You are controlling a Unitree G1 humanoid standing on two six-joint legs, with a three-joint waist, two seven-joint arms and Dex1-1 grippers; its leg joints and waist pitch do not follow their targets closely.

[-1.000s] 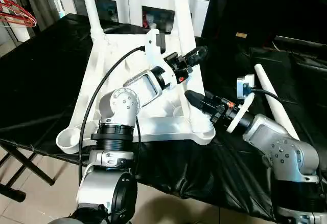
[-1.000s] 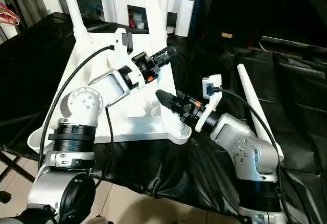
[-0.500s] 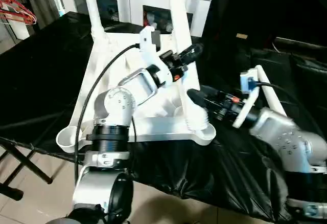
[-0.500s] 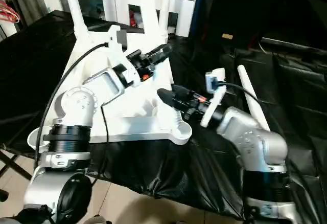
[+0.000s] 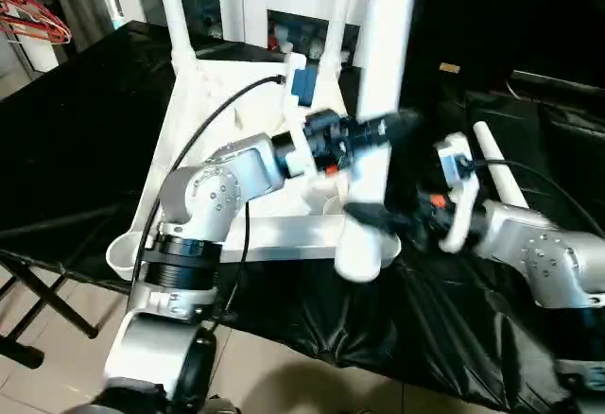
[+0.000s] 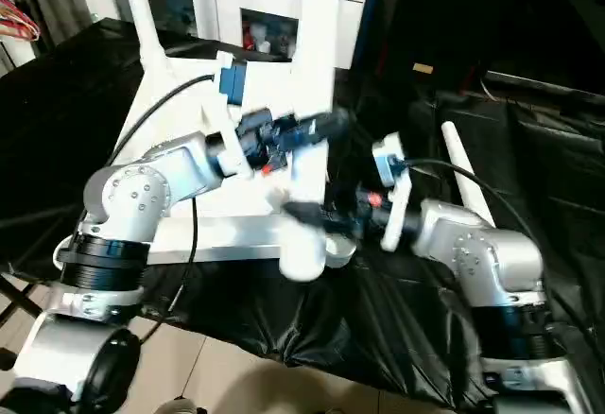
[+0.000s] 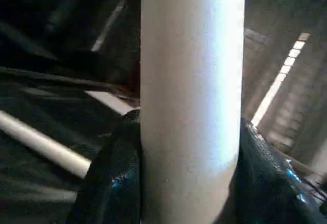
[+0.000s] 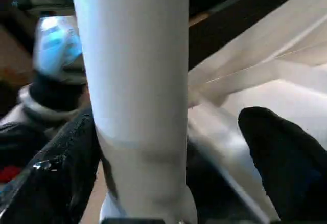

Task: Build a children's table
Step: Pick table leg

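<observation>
White plastic upturned children's table (image 5: 203,140) lies on black cloth (image 5: 66,121). The left gripper (image 5: 383,130) clasps a long white tube leg (image 5: 383,64) over its near corner; the right gripper (image 5: 373,214) stands spread around it.

Even indoor light, motion blur on the tube leg (image 5: 383,102).

White table leg (image 5: 383,102), black cloth (image 5: 66,140)
</observation>
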